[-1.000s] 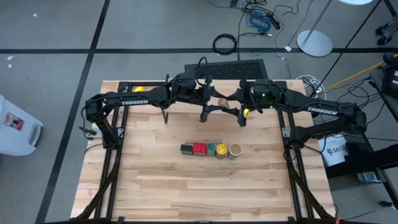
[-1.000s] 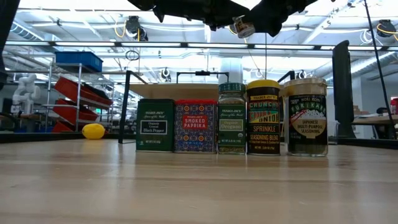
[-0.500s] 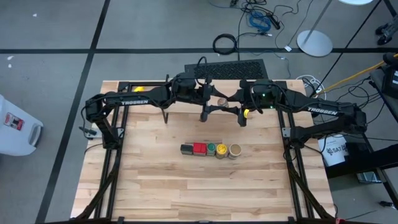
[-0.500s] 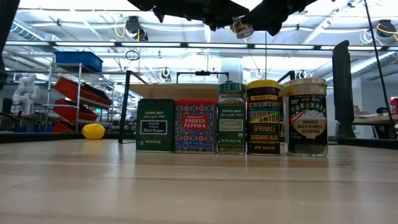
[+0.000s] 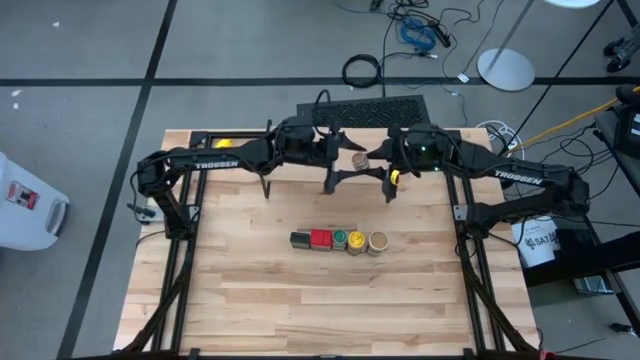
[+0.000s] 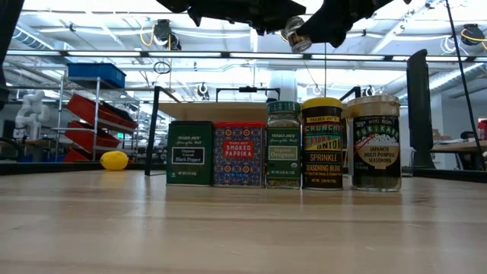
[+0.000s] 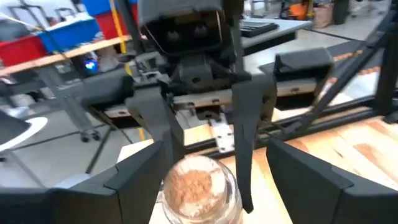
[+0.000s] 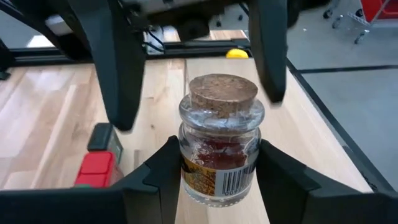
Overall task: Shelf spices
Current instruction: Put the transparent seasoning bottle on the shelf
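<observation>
A tiny glass jar with a cork stopper [image 8: 217, 149] hangs high above the table's far middle [image 5: 358, 160], tilted in the low view [image 6: 297, 35]. My right gripper [image 8: 217, 177] is shut on it. My left gripper [image 7: 221, 186] faces it from the table's left, open, with a finger on either side of the jar's cork end and clear of it. Five spices stand in a row on the table: a dark box [image 5: 300, 239], a red tin [image 5: 321, 238], a green-lidded jar [image 5: 339, 239], a yellow-lidded jar [image 5: 357, 241] and a tan-topped jar [image 5: 378, 241]. The shelf's wooden plank [image 6: 221, 112] shows behind them. My right gripper pinches the tiny jar's glass body [image 8: 186, 168] between its two fingers, below the cork. The fingers come from the table's right, slanting a little downward. The jar is lifted clear, tilted, with its cork end [image 7: 198, 183] toward my left gripper.
A yellow ball [image 6: 114, 160] lies at the table's far left. Black shelf legs [image 5: 330, 185] stand below the two grippers. The table's near half [image 5: 330, 300] is bare wood. A black mat lies beyond the far edge.
My left gripper's fingers have spread apart off the tiny jar, which stays in my right gripper. The jar has tipped a little further in the low view. Both arms have kept their places.
</observation>
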Action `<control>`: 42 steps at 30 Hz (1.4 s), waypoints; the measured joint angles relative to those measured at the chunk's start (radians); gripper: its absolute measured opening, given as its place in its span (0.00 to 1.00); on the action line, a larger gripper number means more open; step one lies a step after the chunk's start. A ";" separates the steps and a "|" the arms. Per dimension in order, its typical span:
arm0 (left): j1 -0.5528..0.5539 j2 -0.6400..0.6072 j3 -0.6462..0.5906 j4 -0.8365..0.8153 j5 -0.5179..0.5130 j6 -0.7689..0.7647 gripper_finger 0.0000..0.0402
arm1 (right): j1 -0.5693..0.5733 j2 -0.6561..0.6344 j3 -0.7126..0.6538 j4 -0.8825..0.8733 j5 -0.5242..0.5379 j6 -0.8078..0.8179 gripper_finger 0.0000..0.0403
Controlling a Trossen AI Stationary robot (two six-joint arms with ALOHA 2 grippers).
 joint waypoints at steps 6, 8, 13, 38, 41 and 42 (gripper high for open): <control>0.011 -0.028 0.000 0.020 -0.073 0.017 0.72 | -0.039 0.000 0.000 -0.071 0.000 -0.013 0.40; 0.010 -0.050 0.000 0.001 -0.075 0.017 0.72 | -0.054 0.000 0.000 -0.095 0.000 -0.019 0.40; 0.004 -0.113 0.000 -0.116 -0.076 -0.031 0.72 | -0.101 0.000 0.000 -0.165 0.000 -0.039 0.40; -0.184 -0.203 0.000 -0.484 -0.075 -0.078 0.72 | -0.398 0.129 0.000 -0.169 -0.267 -0.185 0.40; -0.184 -0.203 0.000 -0.491 -0.075 -0.066 0.72 | -0.410 0.147 0.000 -0.177 -0.266 -0.192 0.40; -0.184 -0.203 0.000 -0.496 -0.075 -0.060 0.72 | -0.412 0.154 0.000 -0.182 -0.264 -0.193 0.40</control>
